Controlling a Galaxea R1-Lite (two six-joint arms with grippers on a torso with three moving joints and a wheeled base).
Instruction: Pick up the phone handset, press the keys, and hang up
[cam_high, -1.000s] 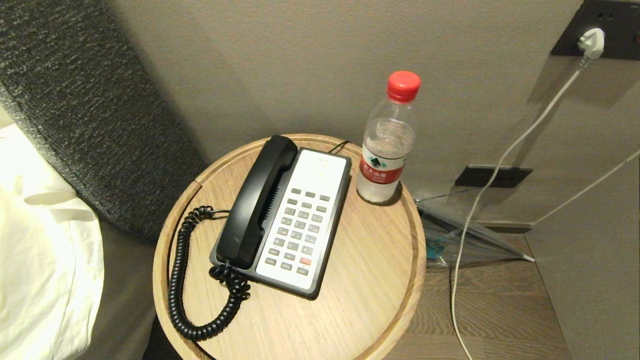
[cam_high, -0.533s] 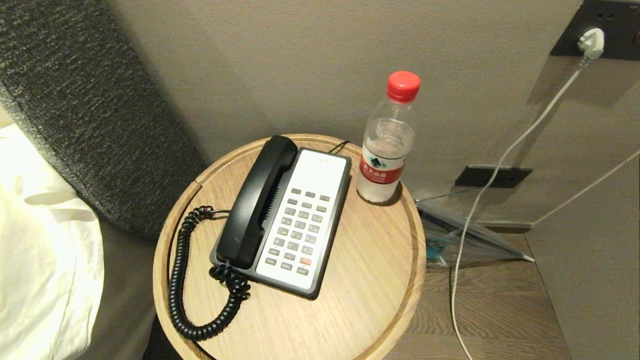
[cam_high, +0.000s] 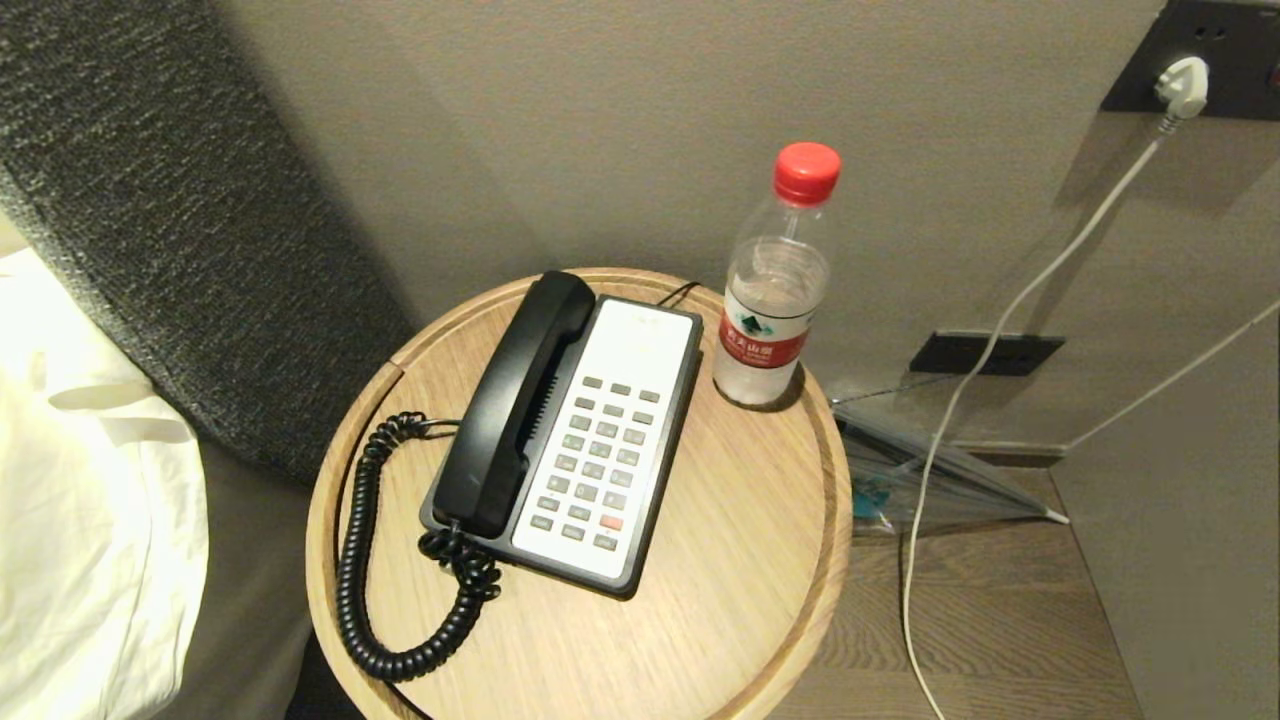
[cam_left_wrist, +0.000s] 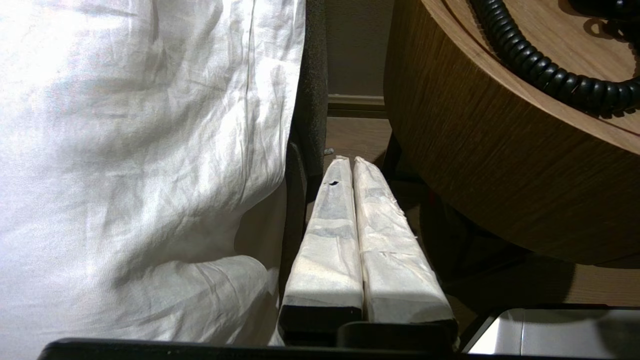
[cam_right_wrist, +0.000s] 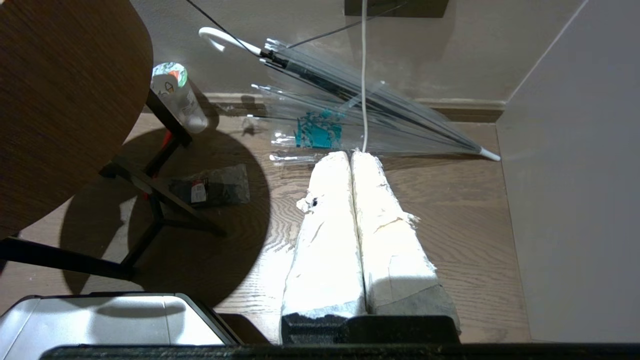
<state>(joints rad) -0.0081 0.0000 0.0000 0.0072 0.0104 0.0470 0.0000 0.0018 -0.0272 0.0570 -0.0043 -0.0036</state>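
Head view shows a round wooden table (cam_high: 740, 560) filling the lower centre of the frame, with the phone base (cam_high: 610, 440) lying at a slant near its middle. The handset (cam_high: 515, 400) rests in the cradle along the base's left side, earpiece end toward the upper part of the frame, mouthpiece end toward the lower left. Its cord (cam_high: 365, 560) leaves the lower end and loops across the tabletop on the left, curling round near the table's lower-left rim. The keypad (cam_high: 598, 462) occupies the white face of the base, to the right of the handset, with one orange key low on it. A bottle (cam_high: 772, 290) with a red cap stands upright at the table's upper right, just beside the base's far corner. White bedding (cam_high: 90, 500) lies at the left edge, and a white cable (cam_high: 960, 420) runs down from a wall plug at the upper right. Neither arm appears in this view. In the left wrist view, the left gripper (cam_left_wrist: 352, 162) hangs low beside the table's side wall, its wrapped fingers pressed together and holding nothing. In the right wrist view, the right gripper (cam_right_wrist: 350, 155) sits above the wooden floor (cam_right_wrist: 460, 220) near a clear umbrella (cam_right_wrist: 350, 107), fingers likewise closed and empty.
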